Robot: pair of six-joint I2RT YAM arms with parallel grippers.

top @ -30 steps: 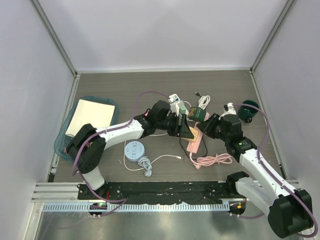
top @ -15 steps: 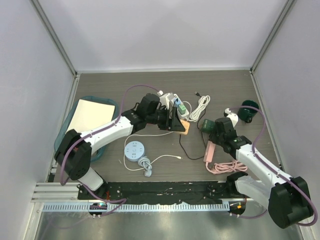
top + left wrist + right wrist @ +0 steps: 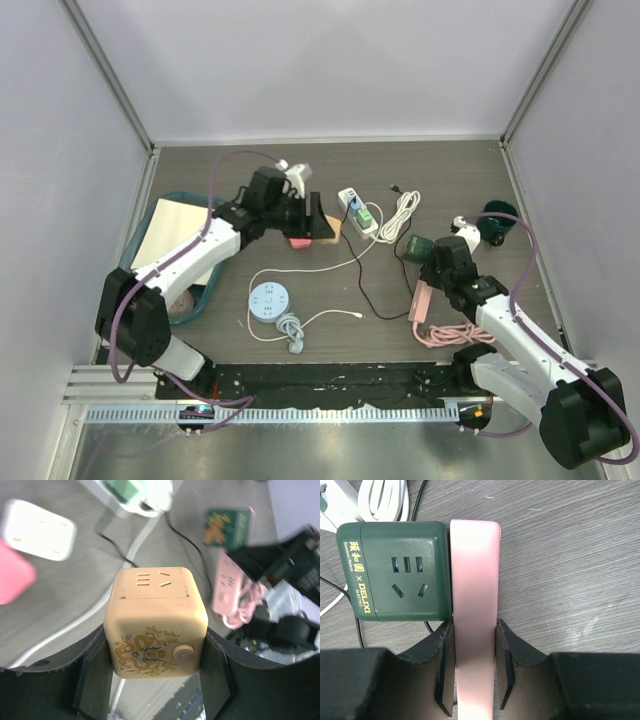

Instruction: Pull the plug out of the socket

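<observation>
Pink strip (image 3: 474, 605) cut off at bottom edge; white block (image 3: 37, 529) blurred.

Your left arm (image 3: 200, 250) stretches forward and inward, left pincer (image 3: 156, 667) clamped on both sides of a beige plastic cube socket (image 3: 155, 622); your right arm (image 3: 520, 335) bends inward, right pincer (image 3: 474, 665) closed around a flat pink plastic power strip (image 3: 475, 580)
</observation>
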